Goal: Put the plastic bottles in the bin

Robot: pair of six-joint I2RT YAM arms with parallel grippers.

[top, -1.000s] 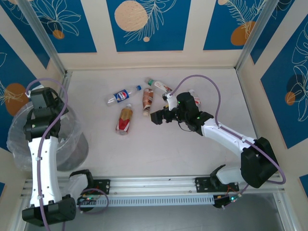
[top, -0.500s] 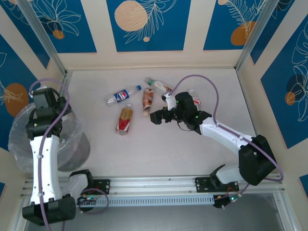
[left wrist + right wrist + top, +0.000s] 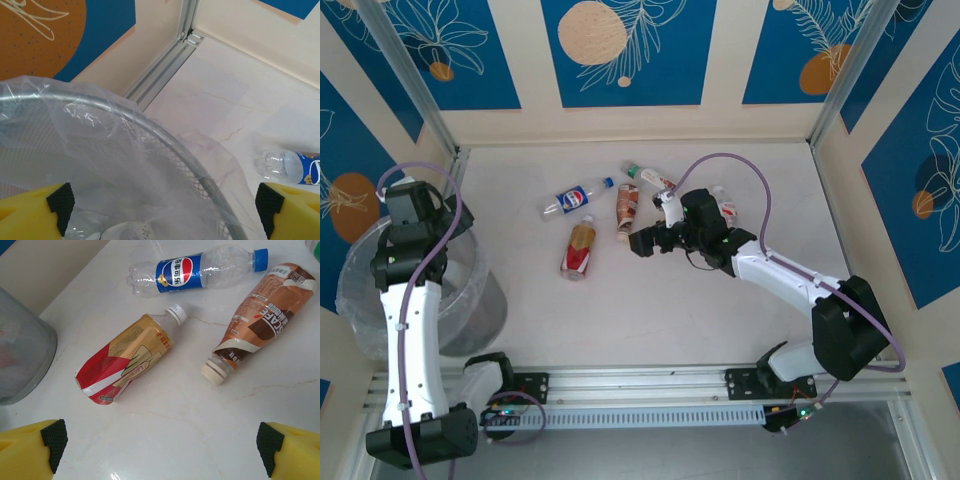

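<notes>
- White marble-patterned table (image 3: 650, 300), closed in by blue and cream panels (image 3: 620, 50), is spread under both arms.
- The right gripper (image 3: 162, 447) is seen with its yellow pads (image 3: 30, 447) spread wide and nothing between them. It is held well above the table, just short of the loose bottles.
- To the left of it, a red-and-gold bottle (image 3: 127, 357) is lying on its side, dented and creased, with its white cap turned away.
- Just beside that, a brown coffee bottle (image 3: 255, 322) is lying with its cap toward the gripper. A blue-label bottle (image 3: 195, 271) is lying farther off.
- A green-capped bottle (image 3: 650, 178) is found beyond the wrist, and a fifth bottle (image 3: 726, 207) is partly covered by the arm.
- The left gripper (image 3: 160, 210) is also parted wide and empty. It is poised above the bin (image 3: 150, 132) at the table's left edge.
- The bin is lined with a crinkly clear bag (image 3: 100, 115). A pale shape low inside it is too cropped to be named.
- The bottles appear to be empty, so they are judged light, thin-walled and easily crushed.
- Their glossy labels are likely to be slippery, and the round bodies may roll if nudged.
- A hold is best taken across the labelled middle, square to the long axis, and not at the tapering neck.
</notes>
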